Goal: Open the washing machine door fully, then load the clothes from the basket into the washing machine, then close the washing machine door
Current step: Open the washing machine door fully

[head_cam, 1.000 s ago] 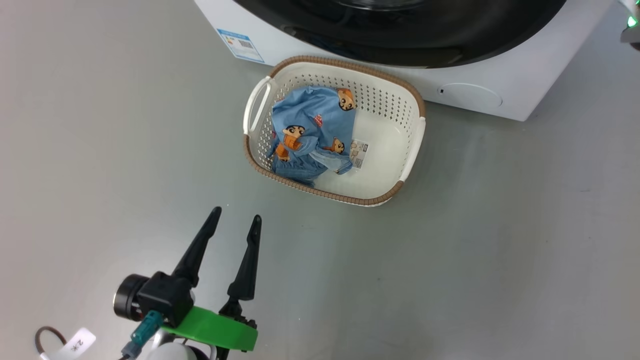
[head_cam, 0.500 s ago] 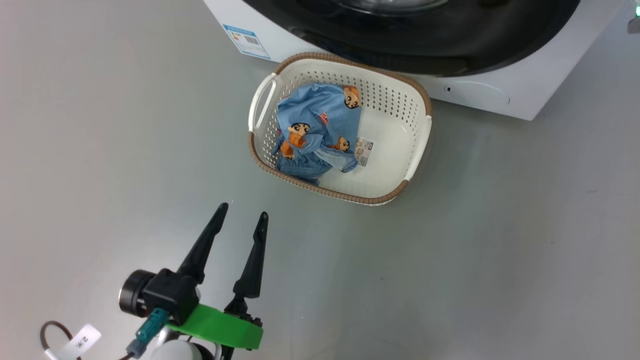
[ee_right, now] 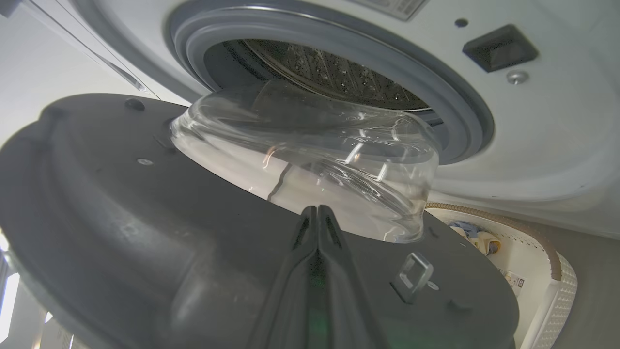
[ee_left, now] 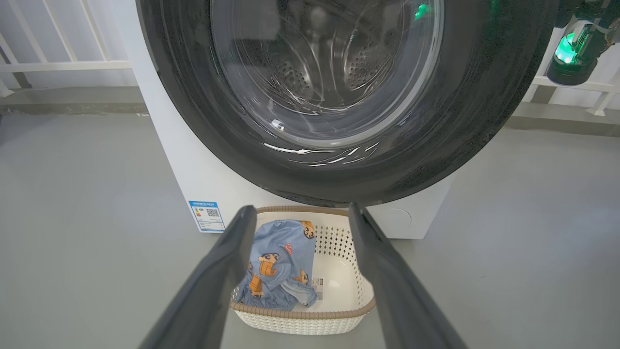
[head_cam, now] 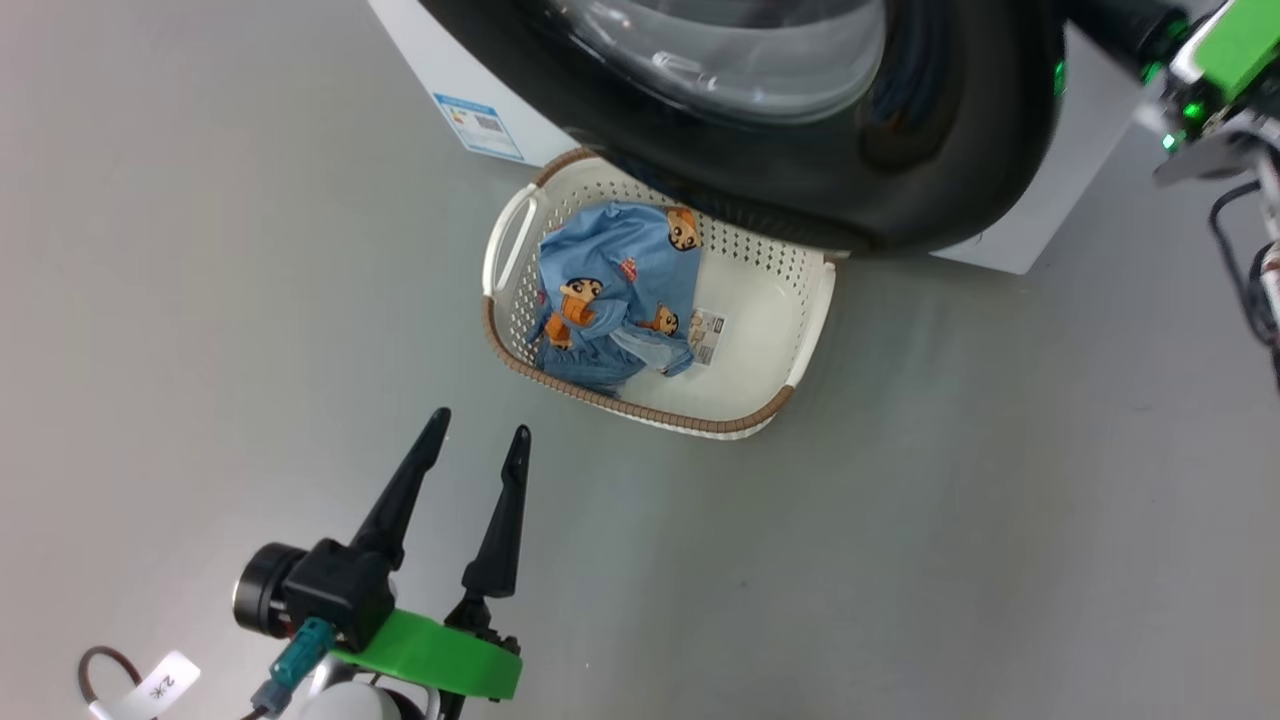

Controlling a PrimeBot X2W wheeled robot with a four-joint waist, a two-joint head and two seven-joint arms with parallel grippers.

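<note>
Washing machine door (head_cam: 960, 150) stands partly open, swung out from the washing machine (head_cam: 1010, 235) so that its glossy black rim hangs over the far rim of the basket (head_cam: 690, 415). In the right wrist view the door's dull inner face (ee_right: 121, 218) tilts away from the opening. Its clear glass bowl (ee_right: 310, 160) is drawn mostly out of the grey-blue gasket (ee_right: 436, 82), behind which the perforated steel drum (ee_right: 339, 72) shows. A small latch hook (ee_right: 411, 276) stands up from that inner face.

The right tool (ee_right: 317, 211) lies over the inner face with its two fingers pressed together and nothing between them, the tips just short of the bowl's base. Whether they touch the door I cannot tell.

The clothes (head_cam: 610, 290), blue with cartoon figures, lie bunched inside the basket on the robot's left side, against the wall by the handle. A paper label (head_cam: 707, 335) lies on the bare bottom just beside them. The basket stands on the grey floor (head_cam: 900, 550) right in front of the machine, near the blue energy sticker (head_cam: 478, 125).

The left tool (head_cam: 480, 424) hangs above the floor on the near side of the basket, apart from it. Its fingers are spread, hold nothing, and point toward the basket and the door.
</note>
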